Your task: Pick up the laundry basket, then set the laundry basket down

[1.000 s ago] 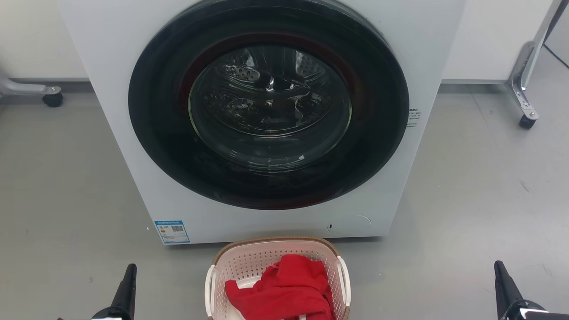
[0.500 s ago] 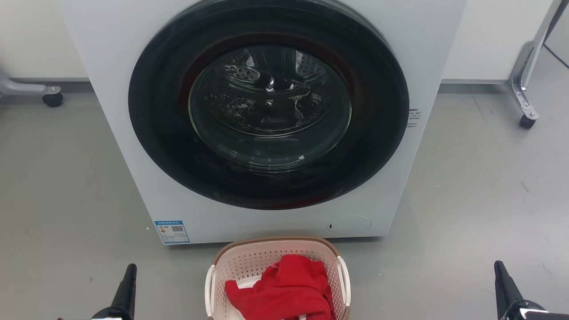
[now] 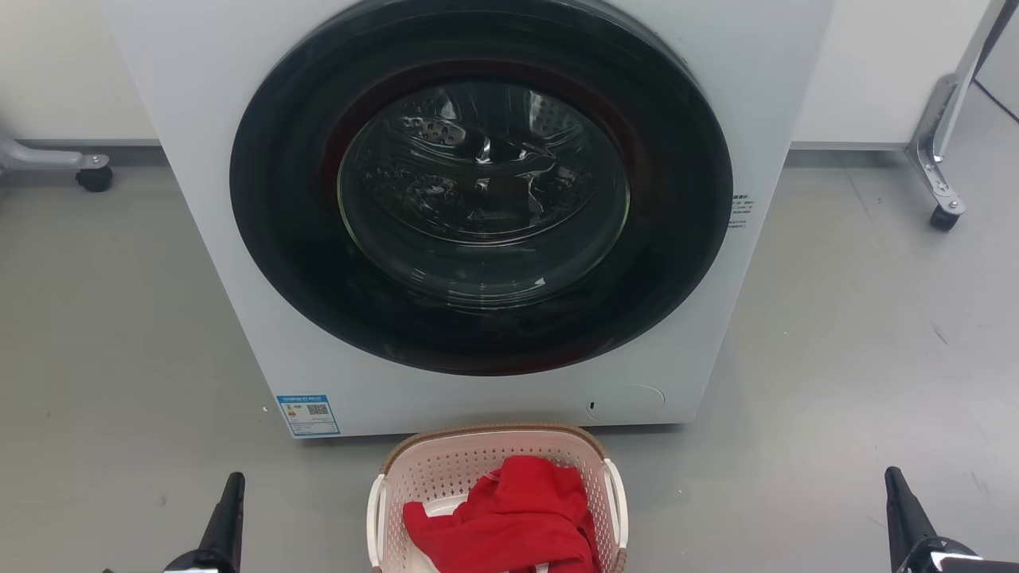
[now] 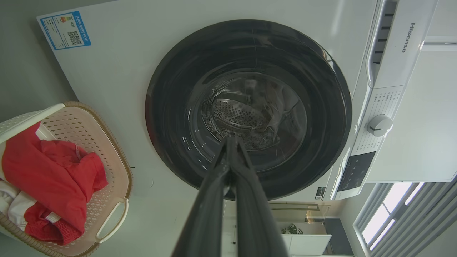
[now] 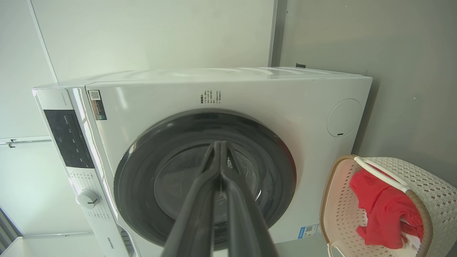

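Grey floor (image 3: 103, 318), white wall (image 3: 876, 64) behind. At 6 o'clock, laundry basket (image 3: 446, 469) on floor, just before washing machine (image 3: 199, 239), red garment (image 3: 517, 517) inside. My left gripper (image 4: 232, 141), right gripper (image 5: 219, 143): fingers pressed together, empty. Left wrist view adds dial (image 4: 380, 125), window (image 4: 392, 207).

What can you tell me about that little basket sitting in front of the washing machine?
The laundry basket is a rounded-rectangular, cream-white tub that looks like plastic, with perforated walls, a brown woven-looking rim and a white handle on each side. It stands upright on the grey floor, close before the washing machine, holding a crumpled red garment over something white. The left gripper and right gripper are off to its sides, not touching it.
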### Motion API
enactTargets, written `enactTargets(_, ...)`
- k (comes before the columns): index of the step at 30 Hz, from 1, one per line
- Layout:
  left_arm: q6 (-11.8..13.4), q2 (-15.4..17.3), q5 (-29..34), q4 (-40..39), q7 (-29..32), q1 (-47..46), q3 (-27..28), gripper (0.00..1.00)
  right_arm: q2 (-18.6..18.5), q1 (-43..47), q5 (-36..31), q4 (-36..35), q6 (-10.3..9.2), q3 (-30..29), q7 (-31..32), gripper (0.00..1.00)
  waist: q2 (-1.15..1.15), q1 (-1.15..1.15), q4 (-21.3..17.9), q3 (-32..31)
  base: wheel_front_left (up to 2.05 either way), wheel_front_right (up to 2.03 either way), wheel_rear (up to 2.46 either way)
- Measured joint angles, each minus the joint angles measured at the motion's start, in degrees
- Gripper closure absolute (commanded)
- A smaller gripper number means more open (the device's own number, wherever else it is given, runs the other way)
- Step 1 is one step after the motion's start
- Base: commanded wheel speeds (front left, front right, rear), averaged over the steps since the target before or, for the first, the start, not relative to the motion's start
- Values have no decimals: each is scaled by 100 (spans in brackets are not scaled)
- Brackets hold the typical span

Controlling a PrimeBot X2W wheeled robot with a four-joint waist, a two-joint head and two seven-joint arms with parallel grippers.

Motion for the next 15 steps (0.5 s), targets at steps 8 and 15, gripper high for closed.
enactTargets(8,0,0,0,-1,0,0,0,100,0,0,0,0,0,1,0,100,0,0,0,0,0,0,0)
enactTargets(15,0,0,1,-1,0,0,0,100,0,0,0,0,0,1,0,100,0,0,0,0,0,0,0)
